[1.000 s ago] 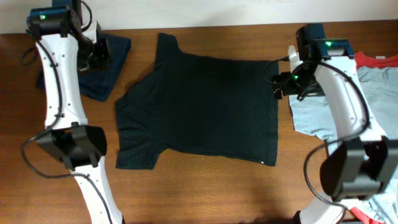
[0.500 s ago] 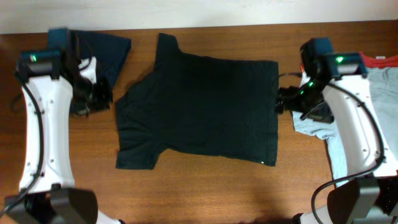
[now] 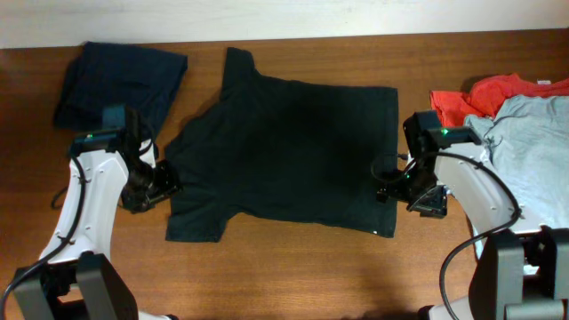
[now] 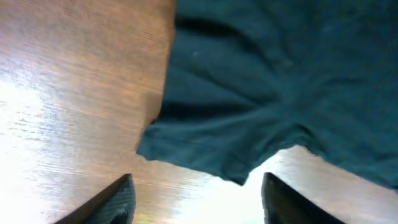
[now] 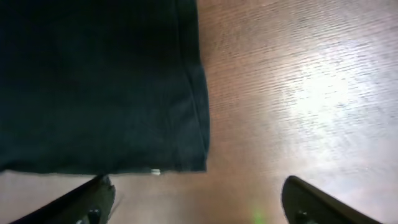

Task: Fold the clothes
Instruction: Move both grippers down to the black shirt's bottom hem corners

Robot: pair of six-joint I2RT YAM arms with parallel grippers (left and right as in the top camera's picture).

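Overhead: the black-navy T-shirt [image 3: 284, 156] lies spread flat at the middle of the table [image 3: 293, 280], collar end left, hem right, with no fold in it yet; a navy garment [image 3: 120, 80] sits far left, apparently already folded; a pale grey-blue garment [image 3: 529, 147] and an orange-red one [image 3: 480, 96] lie heaped at the right, unfolded; the left gripper [image 3: 156, 182] is low by the shirt's left edge at the near sleeve, and the right gripper [image 3: 396, 188] is at the near-right hem; from here we cannot tell whether either touches cloth. Left wrist: the sleeve [image 4: 205, 143] lies rumpled on the wood just ahead of the fingers [image 4: 118, 199]; the jaws stand wide with nothing between them. Right wrist: the hem corner [image 5: 186, 149] with its small white mark [image 5: 155, 172] lies flat just beyond the fingertips [image 5: 311, 202]; the jaws stand wide and hold nothing. Our reckoning: one garment done at most; this shirt laid out but not begun; two more waiting, so most of the task is left.
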